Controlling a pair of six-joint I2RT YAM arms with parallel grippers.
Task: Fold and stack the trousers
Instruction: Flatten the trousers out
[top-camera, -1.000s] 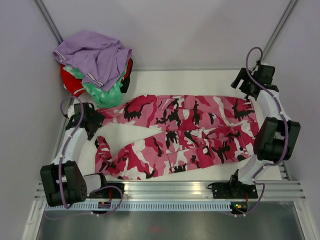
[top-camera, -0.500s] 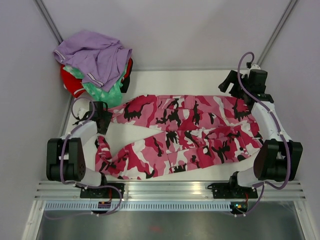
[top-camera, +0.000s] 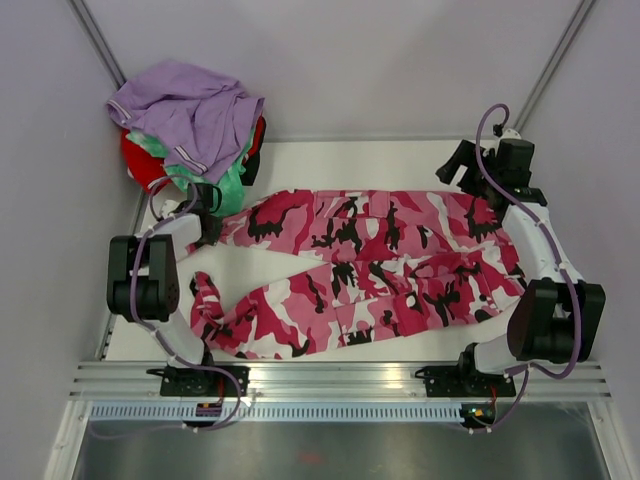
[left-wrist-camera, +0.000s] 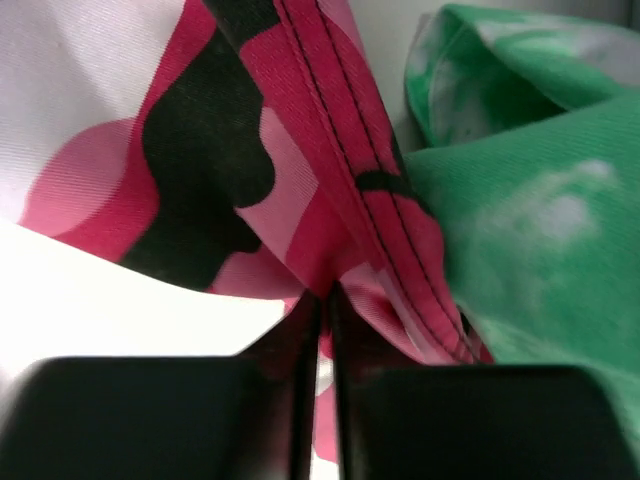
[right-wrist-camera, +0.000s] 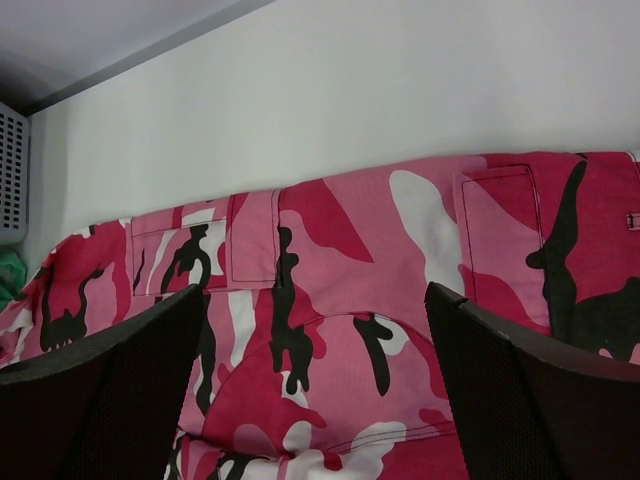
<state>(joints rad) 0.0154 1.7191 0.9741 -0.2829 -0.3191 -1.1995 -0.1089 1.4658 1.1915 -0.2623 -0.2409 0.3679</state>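
The pink camouflage trousers (top-camera: 380, 260) lie spread across the white table (top-camera: 350, 160), waist to the right and both legs running left. My left gripper (top-camera: 210, 228) is at the end of the far leg. In the left wrist view its jaws (left-wrist-camera: 325, 300) are pressed together on a fold of the trousers (left-wrist-camera: 300, 150) at the stitched hem. My right gripper (top-camera: 468, 180) hovers over the waist end. In the right wrist view it (right-wrist-camera: 312, 295) stands wide open above the trousers (right-wrist-camera: 350, 240), with its black fingers (right-wrist-camera: 120, 390) clear of the cloth.
A pile of clothes sits at the back left corner: a lavender garment (top-camera: 190, 110) on top, with green (top-camera: 215, 185) and red (top-camera: 145, 165) ones under it. The green cloth (left-wrist-camera: 540, 230) lies right beside the gripped hem. Grey walls enclose the table.
My left arm has reached further back to the end of the far leg, and its gripper has gone from open to shut on the hem. The right gripper shifted slightly left and is still moving.
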